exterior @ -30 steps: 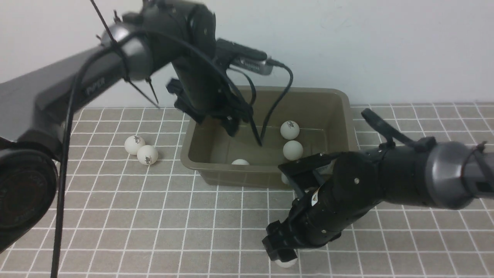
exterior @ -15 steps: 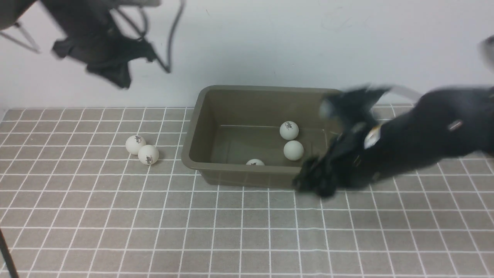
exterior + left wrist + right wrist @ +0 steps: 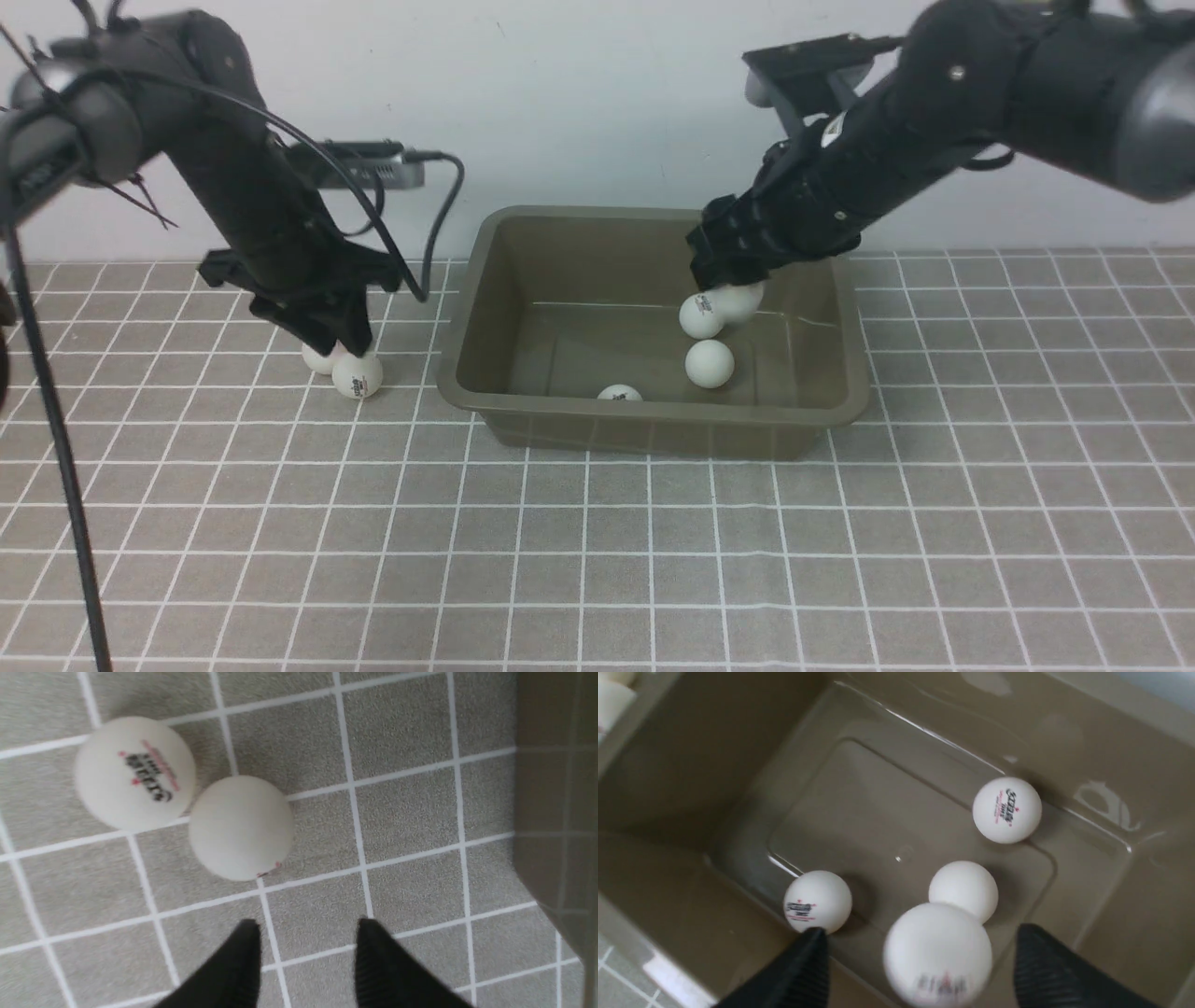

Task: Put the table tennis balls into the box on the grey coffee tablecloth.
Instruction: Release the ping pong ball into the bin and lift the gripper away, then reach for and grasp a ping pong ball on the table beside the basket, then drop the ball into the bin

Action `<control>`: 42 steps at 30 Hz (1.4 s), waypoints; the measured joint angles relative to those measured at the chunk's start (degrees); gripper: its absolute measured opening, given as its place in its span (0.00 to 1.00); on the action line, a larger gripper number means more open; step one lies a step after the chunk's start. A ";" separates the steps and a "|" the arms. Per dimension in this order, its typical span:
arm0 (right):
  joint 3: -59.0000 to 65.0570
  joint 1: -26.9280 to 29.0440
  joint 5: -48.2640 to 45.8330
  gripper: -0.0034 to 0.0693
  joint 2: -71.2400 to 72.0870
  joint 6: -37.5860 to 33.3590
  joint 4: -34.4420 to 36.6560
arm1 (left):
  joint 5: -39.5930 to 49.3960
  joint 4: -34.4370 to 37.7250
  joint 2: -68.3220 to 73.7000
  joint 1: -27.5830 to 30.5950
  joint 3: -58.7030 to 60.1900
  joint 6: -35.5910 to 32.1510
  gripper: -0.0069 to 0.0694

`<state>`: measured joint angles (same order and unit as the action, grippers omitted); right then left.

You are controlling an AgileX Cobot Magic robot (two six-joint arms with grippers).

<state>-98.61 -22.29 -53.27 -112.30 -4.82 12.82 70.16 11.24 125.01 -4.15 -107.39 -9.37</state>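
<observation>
The black, cable-draped left arm [image 3: 238, 196] comes in from the left side, its forearm sloping steeply down. At its end the black two-fingered left gripper [image 3: 344, 338] points almost straight down. In the left wrist view its tapered fingers [image 3: 233, 970] stand a moderate gap apart. The black right arm [image 3: 990, 84] enters high from the right and slants down toward the middle. It ends in the black right gripper [image 3: 724, 275], whose jaws are spread wide.

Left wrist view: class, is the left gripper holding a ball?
No, both table tennis balls lie on the grey coffee tablecloth, beyond the left gripper, open and empty.
</observation>
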 joint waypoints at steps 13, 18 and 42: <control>-8.88 0.00 -11.16 0.83 3.47 3.20 -5.33 | -7.69 -1.12 4.67 -0.31 -0.05 0.06 0.76; -9.04 0.00 -11.87 0.80 5.00 2.86 -6.98 | -9.09 -1.12 5.78 -0.33 -0.05 0.06 0.76; -9.04 0.00 -15.83 0.79 5.50 2.63 -3.21 | -4.53 10.33 -0.68 -10.64 -16.22 -5.80 0.55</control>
<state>-107.65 -22.29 -69.10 -106.80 -2.20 9.60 65.63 21.58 124.33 -14.79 -123.62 -15.17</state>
